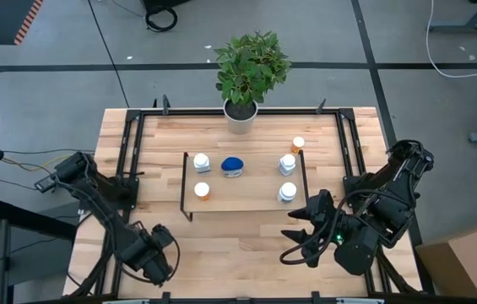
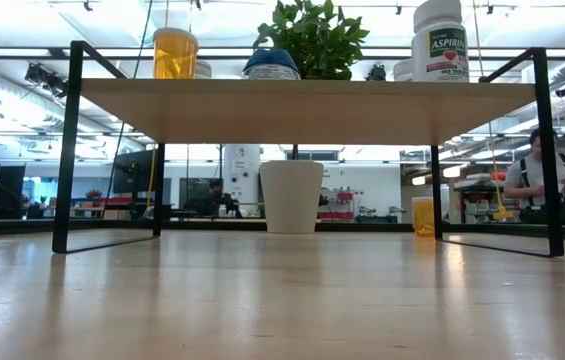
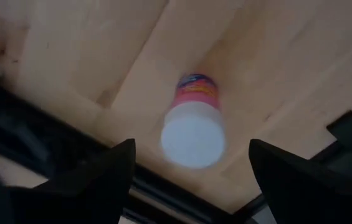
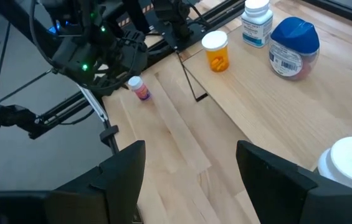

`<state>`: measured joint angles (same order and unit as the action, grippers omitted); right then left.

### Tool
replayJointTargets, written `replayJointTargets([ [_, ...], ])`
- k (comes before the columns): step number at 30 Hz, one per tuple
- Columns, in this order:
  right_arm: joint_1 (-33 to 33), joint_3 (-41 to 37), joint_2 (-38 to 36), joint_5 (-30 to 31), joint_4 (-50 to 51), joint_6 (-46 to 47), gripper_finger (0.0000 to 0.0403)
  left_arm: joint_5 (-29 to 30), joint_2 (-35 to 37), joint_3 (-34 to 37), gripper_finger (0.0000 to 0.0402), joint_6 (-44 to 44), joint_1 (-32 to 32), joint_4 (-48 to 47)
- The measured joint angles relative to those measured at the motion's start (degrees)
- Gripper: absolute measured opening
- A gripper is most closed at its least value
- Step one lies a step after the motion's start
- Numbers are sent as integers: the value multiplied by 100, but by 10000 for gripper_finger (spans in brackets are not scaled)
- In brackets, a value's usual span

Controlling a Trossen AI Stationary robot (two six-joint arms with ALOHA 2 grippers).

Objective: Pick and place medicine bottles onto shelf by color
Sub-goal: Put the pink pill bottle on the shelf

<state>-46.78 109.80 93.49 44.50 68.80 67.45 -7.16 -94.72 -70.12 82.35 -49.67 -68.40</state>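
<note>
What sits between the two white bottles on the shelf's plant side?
The blue oval bottle, seen in the high view, stands between the left white bottle and the right white bottle.

Both arms are showing matte black jointed housings with black cables looping along them. The right arm is displaying a green indicator light. Each tool is presenting two dark, wedge-shaped fingers.

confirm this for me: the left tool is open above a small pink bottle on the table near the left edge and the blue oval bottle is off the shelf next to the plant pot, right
Not quite. The blue oval bottle stands on the shelf, not off it beside the plant pot; the high view shows this. The rest holds: the left tool is open above the small pink bottle near the table's left edge.
</note>
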Motion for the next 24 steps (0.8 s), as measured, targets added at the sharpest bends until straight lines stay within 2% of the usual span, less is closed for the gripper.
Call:
replayJointTargets([
  [7,31,2,-2,1,1,-12,259,-62,0,411,316,-5,0,840],
  [16,25,2,0,1,1,13,259,-212,-2,684,313,-9,0,858],
  [24,26,2,0,70,1,29,259,-214,-2,684,289,-195,39,969],
])
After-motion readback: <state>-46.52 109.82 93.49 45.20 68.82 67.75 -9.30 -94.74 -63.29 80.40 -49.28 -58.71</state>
